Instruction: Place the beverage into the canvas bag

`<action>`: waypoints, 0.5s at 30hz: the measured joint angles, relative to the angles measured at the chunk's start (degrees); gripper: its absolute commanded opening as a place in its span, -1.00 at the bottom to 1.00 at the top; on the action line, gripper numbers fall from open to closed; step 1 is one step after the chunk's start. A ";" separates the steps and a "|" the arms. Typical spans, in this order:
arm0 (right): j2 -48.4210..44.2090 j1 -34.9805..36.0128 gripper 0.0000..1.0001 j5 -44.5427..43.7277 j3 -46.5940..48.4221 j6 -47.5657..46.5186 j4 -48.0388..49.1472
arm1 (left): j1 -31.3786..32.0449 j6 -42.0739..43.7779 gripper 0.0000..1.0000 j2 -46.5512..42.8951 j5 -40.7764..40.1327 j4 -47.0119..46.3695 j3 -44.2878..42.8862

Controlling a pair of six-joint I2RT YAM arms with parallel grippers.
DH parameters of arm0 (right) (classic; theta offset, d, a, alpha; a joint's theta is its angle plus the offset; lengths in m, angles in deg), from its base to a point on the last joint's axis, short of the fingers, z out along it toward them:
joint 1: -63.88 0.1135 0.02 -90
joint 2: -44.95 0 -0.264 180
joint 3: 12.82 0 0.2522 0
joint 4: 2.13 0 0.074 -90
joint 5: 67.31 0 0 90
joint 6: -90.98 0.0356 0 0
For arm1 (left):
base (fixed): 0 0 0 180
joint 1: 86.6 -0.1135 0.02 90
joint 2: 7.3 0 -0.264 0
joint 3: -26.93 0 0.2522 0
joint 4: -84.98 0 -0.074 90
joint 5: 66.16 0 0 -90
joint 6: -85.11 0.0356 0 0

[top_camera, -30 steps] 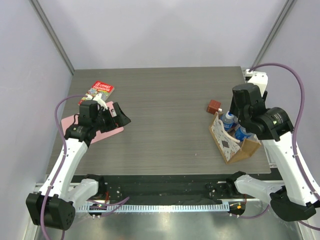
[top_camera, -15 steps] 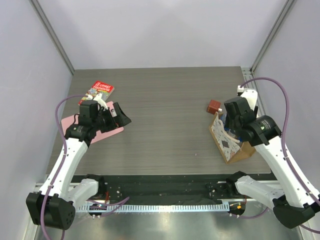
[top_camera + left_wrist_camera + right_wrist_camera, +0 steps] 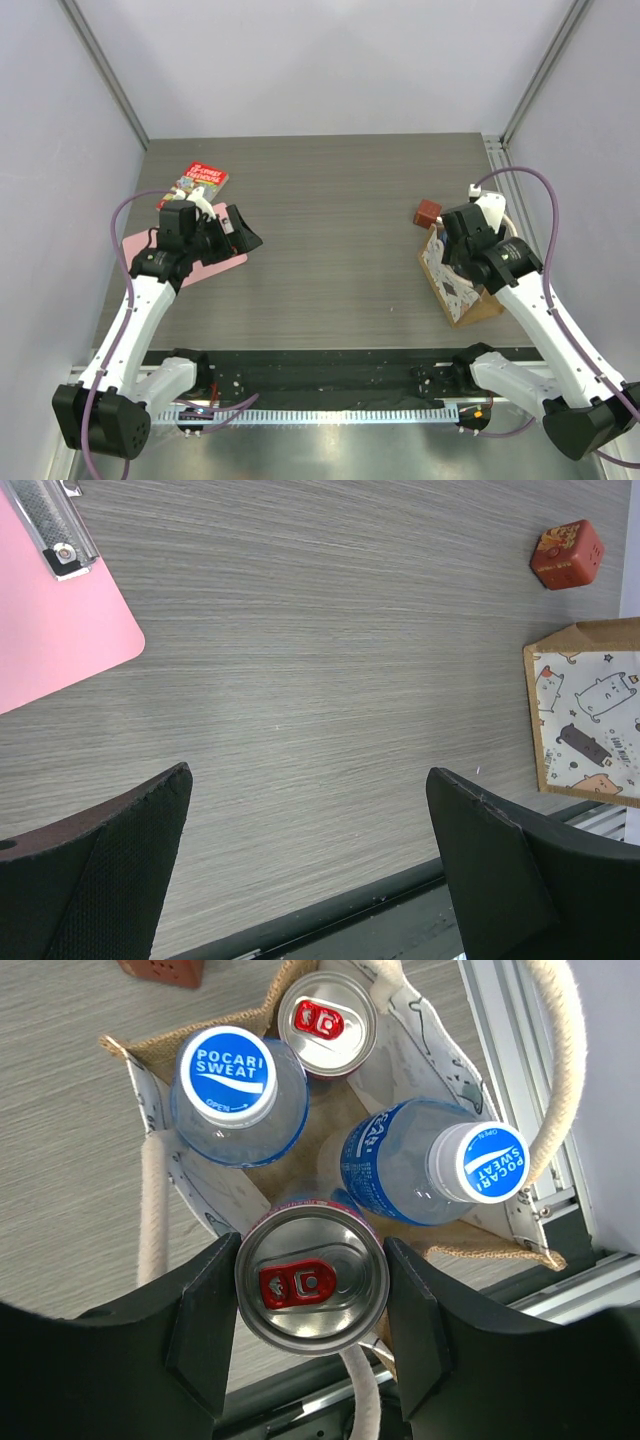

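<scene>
The right gripper (image 3: 311,1260) had its two black fingers (image 3: 205,1310) pressed on the opposite sides of a can (image 3: 312,1285), and the can stood upright between them, its silver top and red tab facing the wrist camera. The can was over the near side of the opening of the bag (image 3: 185,1175), on the side of one cream rope handle (image 3: 152,1215). How deep its bottom sat inside the bag, I cannot tell, because the top covered the rest.

Inside the bag there were two bottles with blue-and-white caps, one bottle (image 3: 236,1072) upright at the left wall and the other bottle (image 3: 490,1160) leaning toward the right wall. A second can (image 3: 325,1020) stood at the far end, between them. Just beyond the far corner of the bag a small red-brown cube (image 3: 165,968) lay on the table (image 3: 300,630). In the view from above, the bag was at the right edge of the table, near the front, and the right wrist covered its opening.

The left gripper (image 3: 308,770) was far from there, at the left side of the table. Its fingers were spread wide and held nothing; only bare table showed between them. It hung beside a pink clipboard (image 3: 50,640), and a red book (image 3: 196,182) lay behind the clipboard.
</scene>
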 measured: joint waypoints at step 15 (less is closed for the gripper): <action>-1.33 -2.99 -0.80 0.22 -4.39 9.29 1.49 | 0.00 0.00 0.99 0.00 0.26 -0.11 0.00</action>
